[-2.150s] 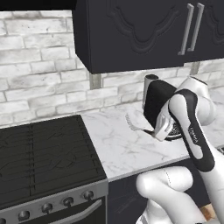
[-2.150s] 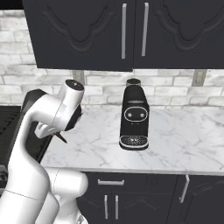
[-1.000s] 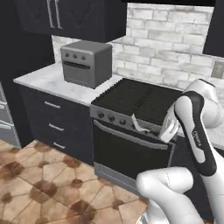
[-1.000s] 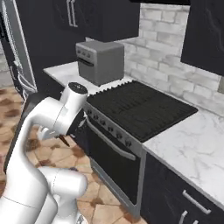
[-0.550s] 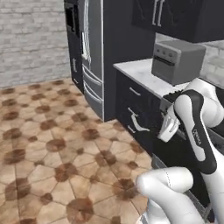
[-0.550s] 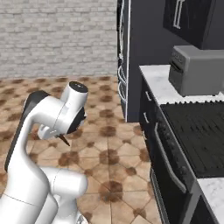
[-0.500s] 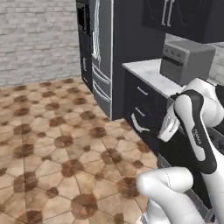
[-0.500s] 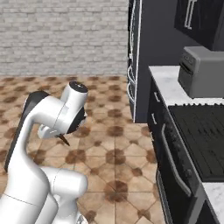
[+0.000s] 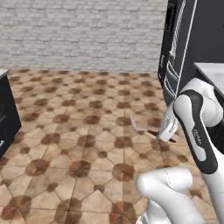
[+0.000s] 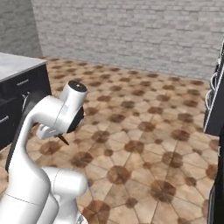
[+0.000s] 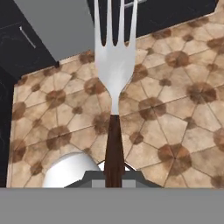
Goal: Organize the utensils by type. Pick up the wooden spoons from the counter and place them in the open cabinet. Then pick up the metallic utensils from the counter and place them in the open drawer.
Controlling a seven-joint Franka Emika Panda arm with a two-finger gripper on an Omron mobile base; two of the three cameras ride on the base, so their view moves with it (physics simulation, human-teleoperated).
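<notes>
My gripper (image 9: pixel 162 132) stays pinched on the silver fork with the dark brown handle (image 11: pixel 113 83), carried over the brown tiled floor (image 9: pixel 78 131). The base has swung away from the stove, probably toward the drawer.

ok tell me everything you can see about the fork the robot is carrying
The fork has a silver, metal-looking head with four long prongs, narrowing to a neck that joins a dark brown handle. In the hand view it points straight away from the hand, handle end clamped at the fingers. From the left base view it sticks out sideways from the gripper, in the air above the brown tiled floor, touching nothing else.
</notes>
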